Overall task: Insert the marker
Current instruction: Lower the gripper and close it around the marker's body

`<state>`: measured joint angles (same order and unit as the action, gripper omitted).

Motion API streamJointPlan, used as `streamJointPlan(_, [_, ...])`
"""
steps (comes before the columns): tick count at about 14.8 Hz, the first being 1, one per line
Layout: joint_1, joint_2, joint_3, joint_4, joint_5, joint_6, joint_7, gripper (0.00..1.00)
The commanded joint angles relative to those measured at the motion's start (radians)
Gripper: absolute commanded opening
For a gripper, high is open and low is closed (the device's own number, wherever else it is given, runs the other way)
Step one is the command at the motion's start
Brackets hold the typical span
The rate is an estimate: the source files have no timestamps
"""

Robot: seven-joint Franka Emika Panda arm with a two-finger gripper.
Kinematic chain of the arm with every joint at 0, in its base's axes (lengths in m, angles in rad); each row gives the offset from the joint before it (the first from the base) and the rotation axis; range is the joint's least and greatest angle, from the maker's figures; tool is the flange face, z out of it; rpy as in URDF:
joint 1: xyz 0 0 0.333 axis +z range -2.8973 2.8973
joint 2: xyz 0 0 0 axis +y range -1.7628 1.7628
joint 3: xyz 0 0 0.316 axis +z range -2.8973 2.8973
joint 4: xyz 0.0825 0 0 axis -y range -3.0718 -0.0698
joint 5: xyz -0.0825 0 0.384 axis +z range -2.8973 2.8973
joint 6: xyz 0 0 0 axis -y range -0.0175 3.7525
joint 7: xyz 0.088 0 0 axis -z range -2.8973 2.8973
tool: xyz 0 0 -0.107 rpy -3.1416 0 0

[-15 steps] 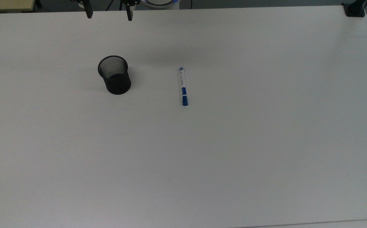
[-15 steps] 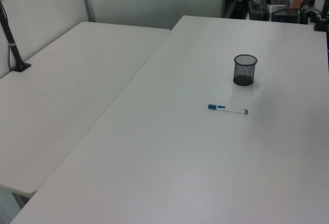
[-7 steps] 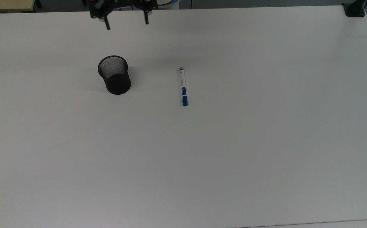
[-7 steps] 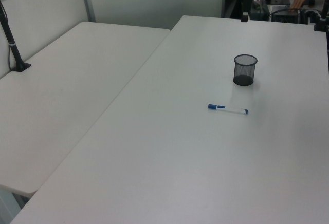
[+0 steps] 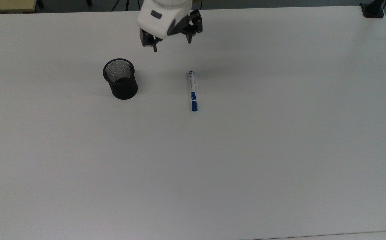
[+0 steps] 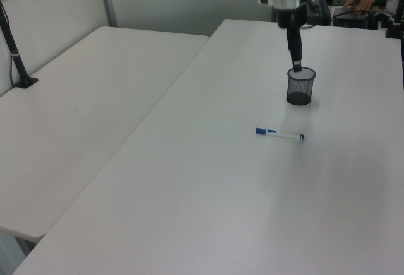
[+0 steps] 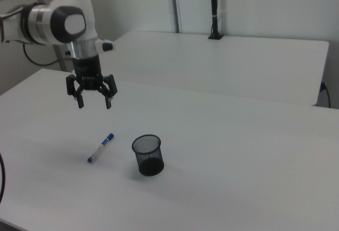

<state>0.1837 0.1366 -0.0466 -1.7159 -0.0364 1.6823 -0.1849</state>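
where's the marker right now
The marker lies flat on the white table, to the right of the black mesh cup in the top view, apart from it, with the open hand above.

The arm [image 5: 164, 13] runs off the far edge in the top view, so just its wrist shows. The marker's [image 5: 192, 90] label print is too tiny to read, and in the left view the cup's [image 6: 300, 86] far rim sits partly behind a finger [image 6: 295, 51].
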Motion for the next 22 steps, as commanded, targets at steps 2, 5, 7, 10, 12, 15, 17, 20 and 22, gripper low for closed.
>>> streamJointPlan(2, [0.045,0.095,-0.009,-0.071,-0.019,0.198,0.159,1.00])
streamJointPlan(5, [0.065,0.170,-0.009,-0.083,-0.020,0.302,0.225,1.00])
streamJointPlan(7, [0.066,0.205,-0.010,-0.083,-0.020,0.347,0.252,0.95])
streamJointPlan(10, [0.068,0.245,-0.009,-0.082,-0.019,0.411,0.300,0.83])
streamJointPlan(12, [0.069,0.259,-0.009,-0.080,-0.017,0.447,0.338,0.77])
streamJointPlan(15, [0.082,0.282,-0.009,-0.079,-0.016,0.482,0.389,0.68])
streamJointPlan(17, [0.085,0.293,-0.004,-0.079,-0.016,0.508,0.410,0.47])
streamJointPlan(20, [0.083,0.302,-0.001,-0.077,-0.016,0.513,0.430,0.25])
streamJointPlan(22, [0.085,0.301,0.001,-0.077,-0.016,0.513,0.430,0.23])
